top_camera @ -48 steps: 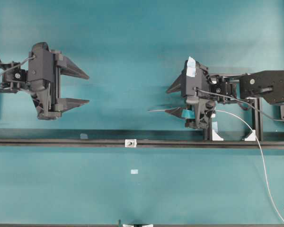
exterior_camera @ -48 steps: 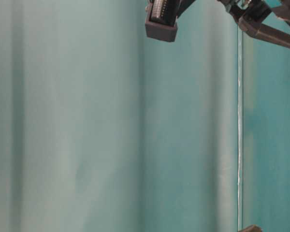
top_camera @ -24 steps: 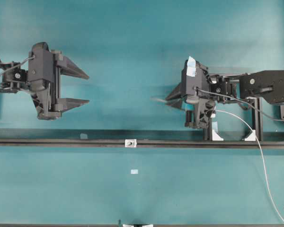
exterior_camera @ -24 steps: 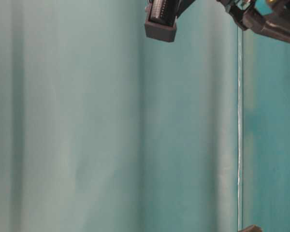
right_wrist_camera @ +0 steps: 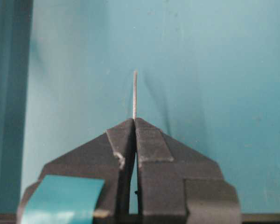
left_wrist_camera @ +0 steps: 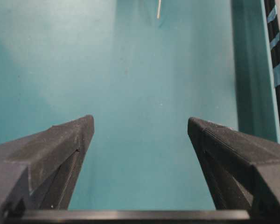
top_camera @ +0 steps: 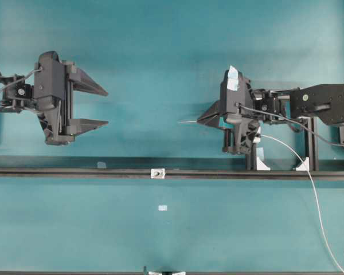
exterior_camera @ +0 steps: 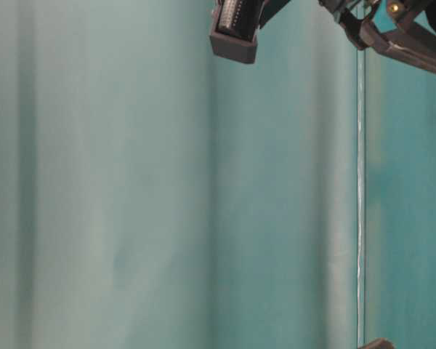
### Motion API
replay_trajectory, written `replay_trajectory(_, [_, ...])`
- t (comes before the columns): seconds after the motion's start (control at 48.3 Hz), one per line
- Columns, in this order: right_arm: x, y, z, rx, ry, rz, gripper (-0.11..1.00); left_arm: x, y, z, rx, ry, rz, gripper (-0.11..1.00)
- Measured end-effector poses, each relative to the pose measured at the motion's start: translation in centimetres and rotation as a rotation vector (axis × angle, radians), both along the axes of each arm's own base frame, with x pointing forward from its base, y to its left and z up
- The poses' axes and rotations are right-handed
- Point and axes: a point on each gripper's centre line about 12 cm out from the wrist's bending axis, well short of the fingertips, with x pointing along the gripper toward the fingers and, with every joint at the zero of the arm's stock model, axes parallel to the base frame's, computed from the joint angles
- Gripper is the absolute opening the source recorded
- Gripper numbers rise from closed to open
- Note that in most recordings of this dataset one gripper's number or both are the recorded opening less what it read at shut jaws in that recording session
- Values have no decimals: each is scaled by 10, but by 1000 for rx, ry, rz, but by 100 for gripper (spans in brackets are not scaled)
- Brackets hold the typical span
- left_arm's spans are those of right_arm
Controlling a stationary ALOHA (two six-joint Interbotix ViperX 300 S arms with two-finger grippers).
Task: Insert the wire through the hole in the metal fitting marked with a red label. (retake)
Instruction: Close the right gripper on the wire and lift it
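The desk (top_camera: pixel 160 51) had a smooth, matt teal surface. Both grippers looked like matt black plastic, with fine ridges on the left one's (left_wrist_camera: pixel 140 128) jaws. The wire (right_wrist_camera: pixel 134 95) was thin, pale grey and slightly rough. The fitting (top_camera: pixel 157 173) shone like bare metal.

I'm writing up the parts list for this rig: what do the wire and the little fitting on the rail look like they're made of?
The wire: pale grey, thin, its free end straight past the shut right gripper; probably stiff metal or coated strand.
The metal fitting: silvery, bright square with dark centre, likely bare metal; too small to judge its finish.
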Motion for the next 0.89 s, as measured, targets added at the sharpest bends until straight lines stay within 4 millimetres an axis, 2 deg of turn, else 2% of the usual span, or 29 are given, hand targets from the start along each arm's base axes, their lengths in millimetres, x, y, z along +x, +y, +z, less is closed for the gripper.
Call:
replay_trajectory(0.352, [0,0,3,0,-8,0,2,0,0,0,0,-2,0,66])
replay_trajectory(0.642, [-2,0,36,-5,-92,2,2,1,0,1,-1,-11,1,66])
replay_trajectory(0.89, [-9,0,52,-5,-110,2,2,3,0,4,0,-25,1,66])
